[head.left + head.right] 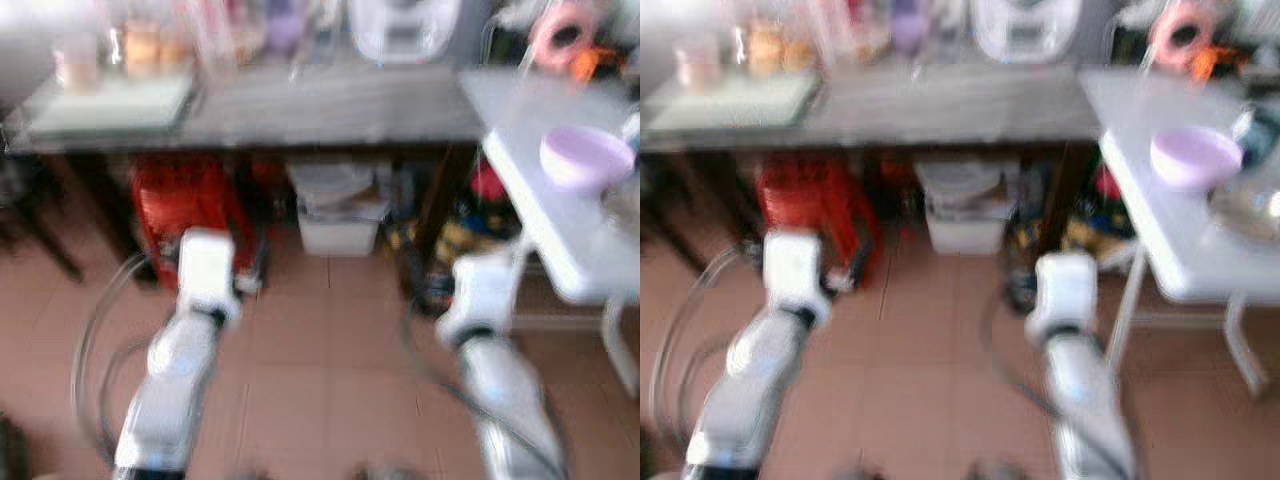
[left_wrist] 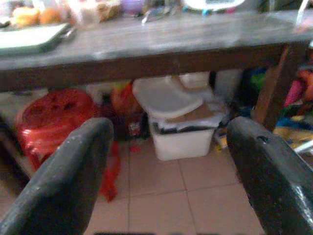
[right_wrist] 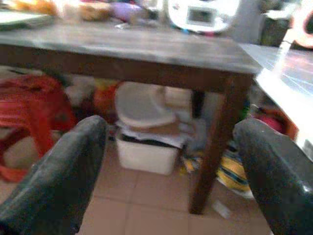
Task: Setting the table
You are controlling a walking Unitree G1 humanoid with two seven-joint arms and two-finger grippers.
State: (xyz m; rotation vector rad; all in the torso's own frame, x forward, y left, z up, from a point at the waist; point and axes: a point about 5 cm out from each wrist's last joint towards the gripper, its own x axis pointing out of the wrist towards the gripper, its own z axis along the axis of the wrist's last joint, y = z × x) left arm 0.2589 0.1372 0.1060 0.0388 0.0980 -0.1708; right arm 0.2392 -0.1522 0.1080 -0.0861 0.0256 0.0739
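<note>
Dark far table (image 1: 330, 105), white table (image 1: 560, 240) right with lilac bowl (image 1: 585, 157); both grippers (image 2: 166, 166) (image 3: 171, 171) spread, empty—approach step, bowl pickup probably next.

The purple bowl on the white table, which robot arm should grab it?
Probably the right. The purple bowl sits on the white table on the robot's right side, nearer the open right gripper. The left gripper, also open and holding nothing, faces the dark table.

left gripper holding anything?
No: in the left wrist view the left gripper has its jaws wide apart with nothing between them, just floor tiles.
</note>
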